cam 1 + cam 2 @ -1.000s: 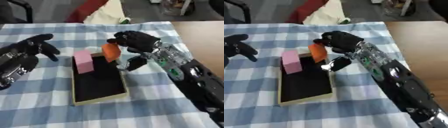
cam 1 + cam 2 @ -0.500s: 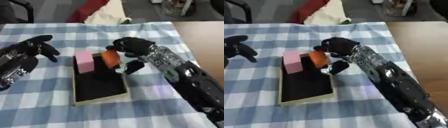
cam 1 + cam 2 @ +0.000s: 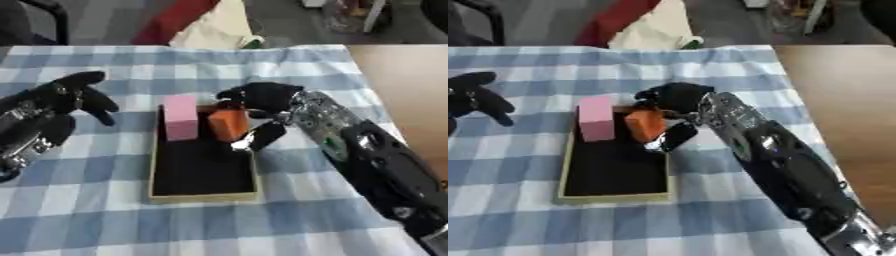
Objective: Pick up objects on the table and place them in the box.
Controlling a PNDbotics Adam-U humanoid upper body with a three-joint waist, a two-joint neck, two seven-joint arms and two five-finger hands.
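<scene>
Right hand (image 3: 262, 100) fingers curled round orange block (image 3: 228, 125) over box (image 3: 203, 192), left hand (image 3: 52, 107) idle, fingers relaxed.

From my seat at the controls this looks like a lab or test room made up as a home table, not a real home. I see a blue-and-white checked tablecloth (image 3: 262, 65) spread beside a bare wooden tabletop (image 3: 407, 85), with a grey floor behind it. At the far edge there is a black chair frame (image 3: 48, 12) and a heap of red and cream cloth (image 3: 206, 27), and some clutter at the top right that I cannot make out.
</scene>
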